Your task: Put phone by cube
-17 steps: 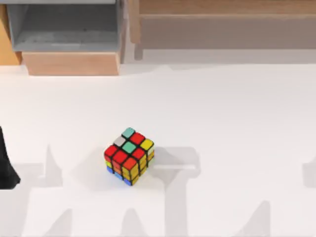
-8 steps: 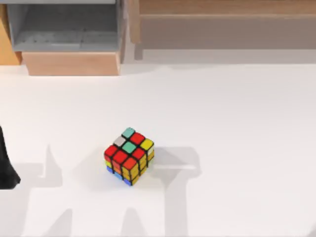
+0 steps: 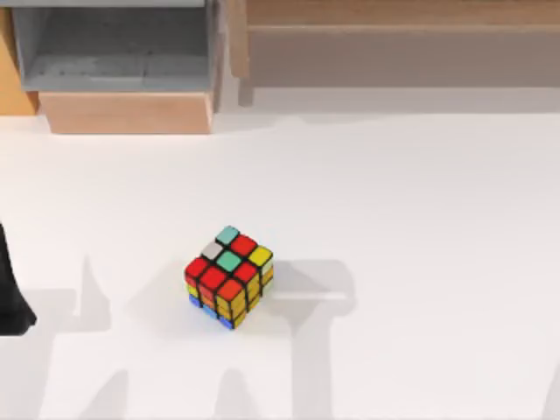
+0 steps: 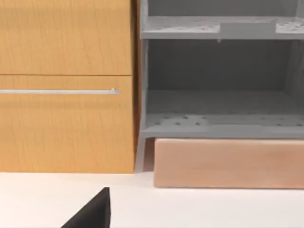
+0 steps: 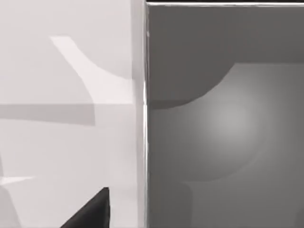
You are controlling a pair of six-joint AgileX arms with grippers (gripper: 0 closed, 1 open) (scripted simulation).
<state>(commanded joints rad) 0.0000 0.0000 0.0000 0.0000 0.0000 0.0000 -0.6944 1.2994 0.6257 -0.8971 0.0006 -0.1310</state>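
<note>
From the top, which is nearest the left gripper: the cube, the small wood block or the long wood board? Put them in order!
1. Cube, middle-left, and small wood block, top left: too close to call from the left gripper at the left edge.
2. Long wood board, top right: farthest.

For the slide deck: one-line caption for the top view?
Scrambled cube alone on the white table, shelf unit behind, left arm at the left edge.

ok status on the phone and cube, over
Left arm parked at table's left edge. Right wrist view close over the phone, flat grey screen beside white table. Cube alone mid-table, nothing beside it; phone not yet placed.
</note>
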